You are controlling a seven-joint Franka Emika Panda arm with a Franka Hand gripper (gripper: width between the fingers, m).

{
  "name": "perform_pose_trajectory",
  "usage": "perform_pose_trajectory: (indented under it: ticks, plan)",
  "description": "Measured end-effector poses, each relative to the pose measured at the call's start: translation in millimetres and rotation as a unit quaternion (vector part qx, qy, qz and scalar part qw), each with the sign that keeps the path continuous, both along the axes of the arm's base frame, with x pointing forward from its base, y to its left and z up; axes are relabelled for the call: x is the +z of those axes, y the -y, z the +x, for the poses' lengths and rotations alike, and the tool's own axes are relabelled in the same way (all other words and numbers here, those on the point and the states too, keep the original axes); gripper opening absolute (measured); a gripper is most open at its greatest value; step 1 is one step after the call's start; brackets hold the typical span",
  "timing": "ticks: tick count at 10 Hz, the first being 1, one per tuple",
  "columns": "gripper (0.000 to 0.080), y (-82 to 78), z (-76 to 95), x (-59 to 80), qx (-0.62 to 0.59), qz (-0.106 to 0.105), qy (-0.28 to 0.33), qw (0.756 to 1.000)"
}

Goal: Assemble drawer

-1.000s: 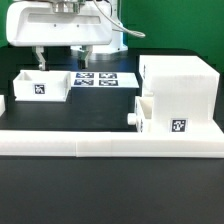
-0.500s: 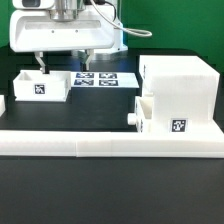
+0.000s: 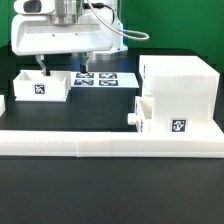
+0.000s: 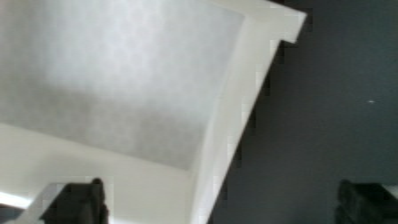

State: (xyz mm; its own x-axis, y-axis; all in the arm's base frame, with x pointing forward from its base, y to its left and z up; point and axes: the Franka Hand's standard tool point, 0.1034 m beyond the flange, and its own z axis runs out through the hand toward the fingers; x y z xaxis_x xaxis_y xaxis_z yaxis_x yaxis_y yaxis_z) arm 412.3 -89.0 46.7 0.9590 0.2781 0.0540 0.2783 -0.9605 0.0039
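A small white tray with a square tag on its front stands on the black table at the exterior view's left. My gripper hangs open just above its far side, empty. In the wrist view the gripper straddles one wall of that tray. One fingertip is over the tray's inside, the other is over the table. The tall white casing stands at the exterior view's right. A second tray with a round knob sits low in its front.
The marker board lies to the right of the left tray, under the arm. The long low white L-shaped wall runs across the front, against the casing. A small white part shows at the left edge.
My gripper has come down a little toward the left tray and stayed open. The trays and the casing have not moved.
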Motion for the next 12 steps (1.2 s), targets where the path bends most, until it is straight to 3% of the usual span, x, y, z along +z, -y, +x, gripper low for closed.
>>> perform_pose_trajectory:
  ticks: [2, 4, 8, 11, 12]
  plan:
    - [0.0649, -1.5, -6.9, -5.0, -0.034, 0.003, -0.003, 0.999]
    - [0.0649, -3.4, -18.8, -18.8, -0.044, 0.005, -0.016, 0.999]
    - [0.0649, 7.5, -34.4, -38.6, -0.056, 0.01, -0.037, 0.998]
    - [0.0649, 3.2, -34.4, -41.7, -0.055, 0.009, -0.034, 0.998]
    - [0.0536, 2.2, -33.5, -41.6, -0.053, 0.009, -0.034, 0.998]
